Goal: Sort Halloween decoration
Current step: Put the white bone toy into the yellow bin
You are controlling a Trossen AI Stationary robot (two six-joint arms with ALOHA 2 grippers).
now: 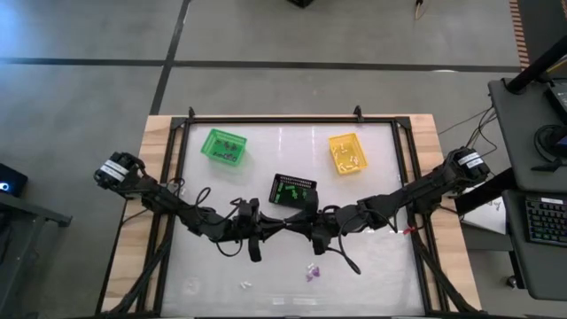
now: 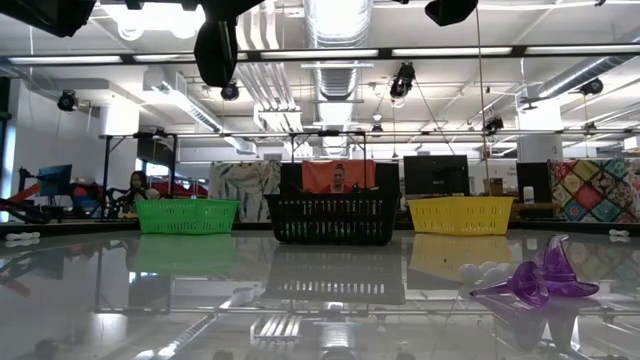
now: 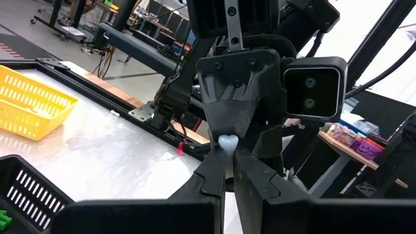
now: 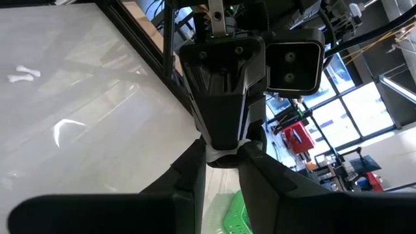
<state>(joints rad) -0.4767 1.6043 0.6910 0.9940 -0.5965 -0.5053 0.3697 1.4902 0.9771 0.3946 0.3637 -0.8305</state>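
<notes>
My two grippers meet tip to tip above the table's middle, just near of the black basket (image 1: 293,190). Between them sits a tiny white trinket (image 3: 226,141). My left gripper (image 3: 227,157) is shut on it, and my right gripper (image 4: 222,161) closes on it from the opposite side. In the high view the left gripper (image 1: 275,224) and the right gripper (image 1: 301,227) face each other. A purple trinket (image 1: 312,273) and a white one (image 1: 246,284) lie flat on the table near its near edge. The purple trinket (image 2: 540,280) also shows in the low view. My left gripper pinches the white trinket's near side (image 3: 225,147) between its two fingertips, reaching level from the table's left. The trinket is lifted clear of the table. My right gripper has its fingers on either side of the same white trinket (image 4: 218,156), reaching level from the table's right, turned crosswise to the left gripper's fingers.
A green basket (image 1: 223,145) stands far left and a yellow basket (image 1: 346,152) far right, with the black one between them holding green pieces. Another white trinket (image 4: 19,73) lies on the table. A dark frame (image 1: 292,117) rims the white table.
</notes>
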